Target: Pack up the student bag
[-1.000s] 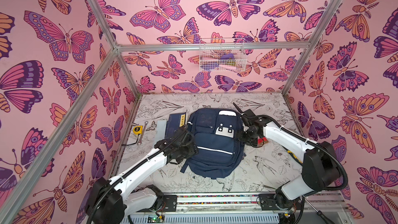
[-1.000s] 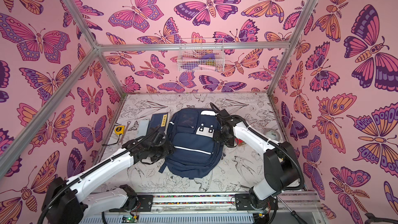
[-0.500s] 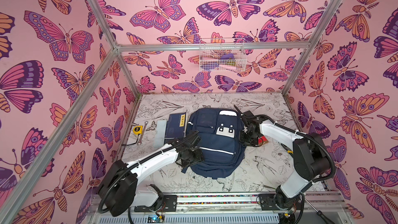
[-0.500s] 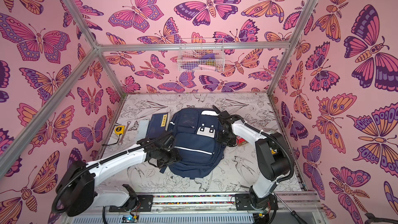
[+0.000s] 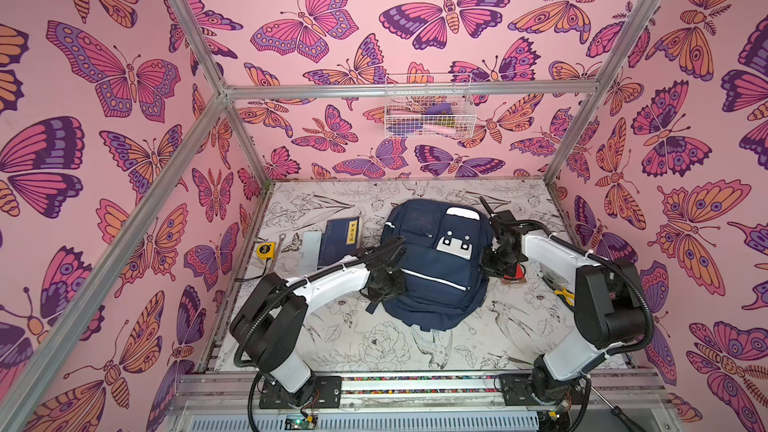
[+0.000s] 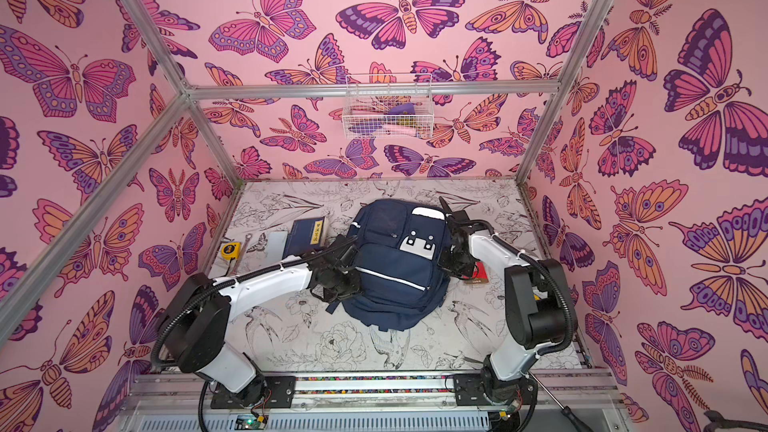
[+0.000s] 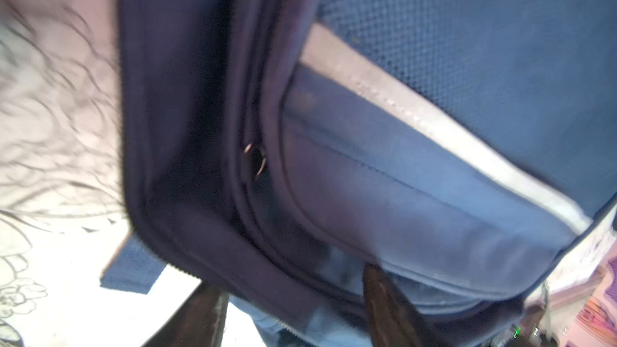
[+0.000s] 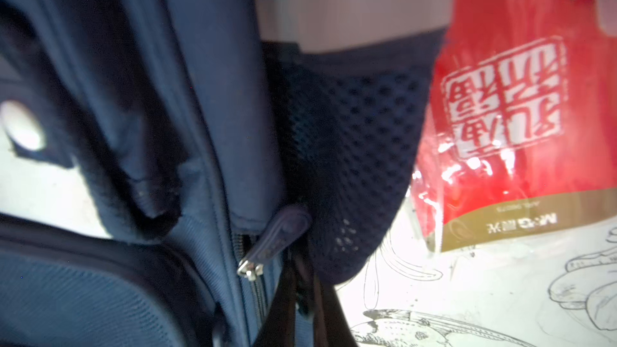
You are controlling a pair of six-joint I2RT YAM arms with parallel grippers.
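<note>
Student bag (image 6: 395,272) between both arms' jaws.

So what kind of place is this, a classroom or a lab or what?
Most likely a robot test cell rather than a classroom: an aluminium frame carries butterfly-print walls, two arms are bolted to a rail at the front, and the student bag lies on a printed tabletop.

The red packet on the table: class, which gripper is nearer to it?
Right. The right gripper works at the student bag's side directly beside the red packet. The left gripper is at the bag's opposite side, with the whole bag between.
</note>
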